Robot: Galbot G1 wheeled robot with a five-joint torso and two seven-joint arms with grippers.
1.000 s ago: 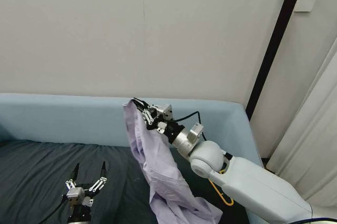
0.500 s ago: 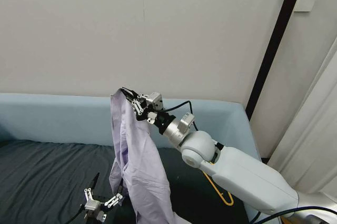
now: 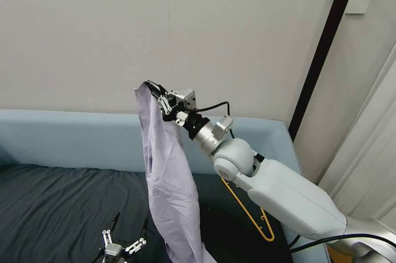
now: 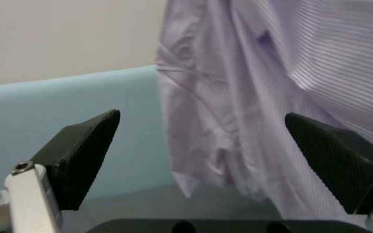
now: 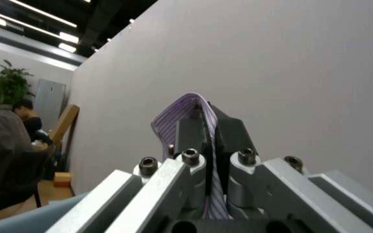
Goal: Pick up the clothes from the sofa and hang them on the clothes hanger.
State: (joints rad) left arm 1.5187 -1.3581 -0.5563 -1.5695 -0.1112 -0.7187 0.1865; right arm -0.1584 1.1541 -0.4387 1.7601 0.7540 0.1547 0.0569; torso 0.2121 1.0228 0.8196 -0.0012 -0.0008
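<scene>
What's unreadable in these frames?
Pale purple striped shirt: hem cut off by the head view's bottom edge.
Yellow wire hanger: upper part behind the right arm, head view.
Left gripper: wrist cut off, head view's bottom edge.
Right gripper: which shirt part it pinches, hidden by its fingers.

shirt (image 3: 168,182): pale lilac, fine darker-purple pinstripes | sofa (image 3: 62,139): light blue back, charcoal seat | hanger (image 3: 242,208): yellow-orange | right gripper (image 3: 153,88): black fingers, silver links | left gripper (image 3: 125,241): black pads, silver links | right arm (image 3: 291,198): white shells, grey joints | wall (image 3: 93,28): off-white | frame (image 3: 318,59), far right: black
</scene>
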